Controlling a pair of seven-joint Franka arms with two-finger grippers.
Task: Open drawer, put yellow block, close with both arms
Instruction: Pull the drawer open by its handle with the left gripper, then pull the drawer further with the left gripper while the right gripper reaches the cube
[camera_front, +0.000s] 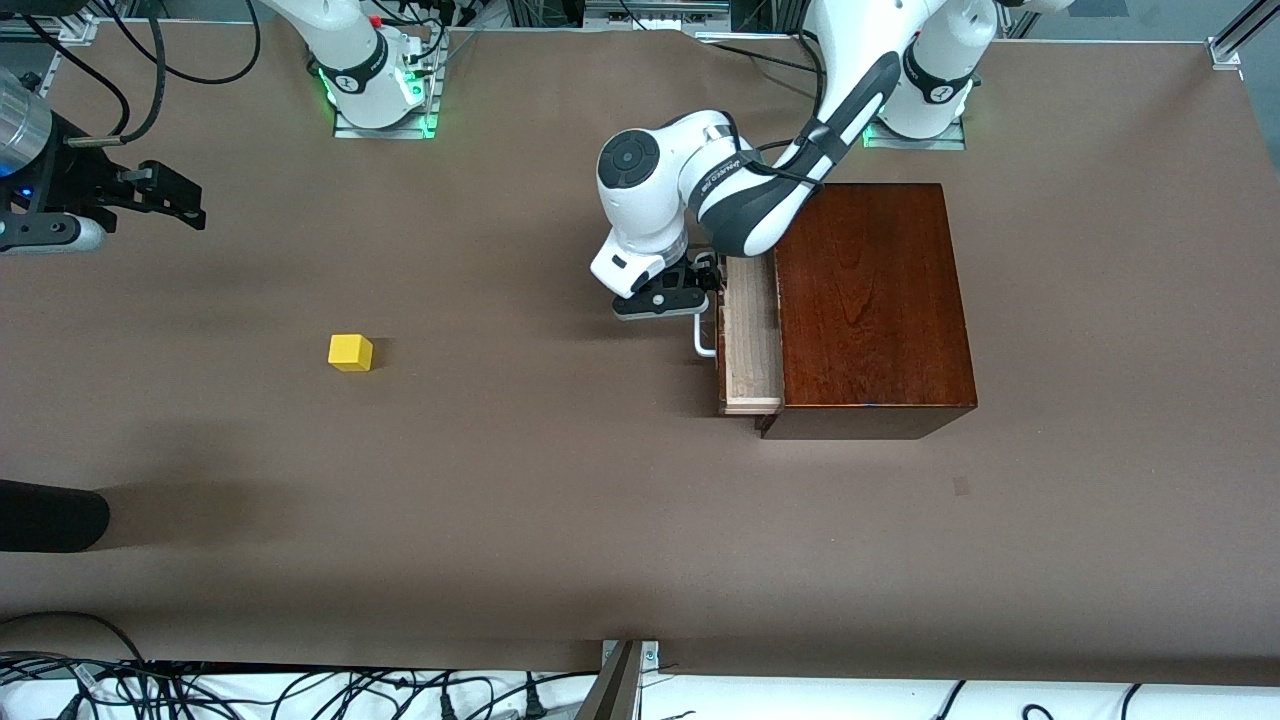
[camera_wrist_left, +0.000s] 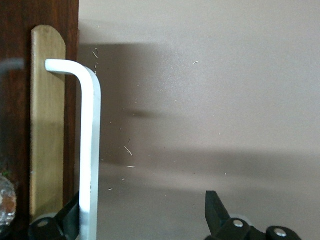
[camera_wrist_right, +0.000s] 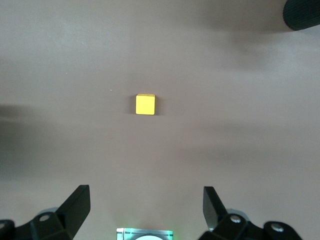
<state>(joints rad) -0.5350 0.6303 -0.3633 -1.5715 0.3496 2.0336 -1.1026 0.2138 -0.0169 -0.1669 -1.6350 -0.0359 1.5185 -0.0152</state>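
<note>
The dark mahogany box (camera_front: 870, 300) stands toward the left arm's end of the table. Its drawer (camera_front: 750, 340) is pulled out a little, showing the pale wood tray, with the white handle (camera_front: 703, 345) facing the table's middle. My left gripper (camera_front: 698, 290) is open at the handle. In the left wrist view (camera_wrist_left: 144, 212) the handle bar (camera_wrist_left: 90, 150) stands between the fingers, close against one finger (camera_wrist_left: 70, 215). The yellow block (camera_front: 350, 352) lies on the table toward the right arm's end. My right gripper (camera_front: 185, 200) hangs open and empty above the table; its wrist view (camera_wrist_right: 145, 207) shows the block (camera_wrist_right: 145, 104) below.
A black rounded object (camera_front: 50, 515) juts in at the table's edge at the right arm's end, nearer to the front camera than the block, and also shows in the right wrist view (camera_wrist_right: 302, 12). Cables run along the table's near edge. A brown cover (camera_front: 560, 480) lies on the table.
</note>
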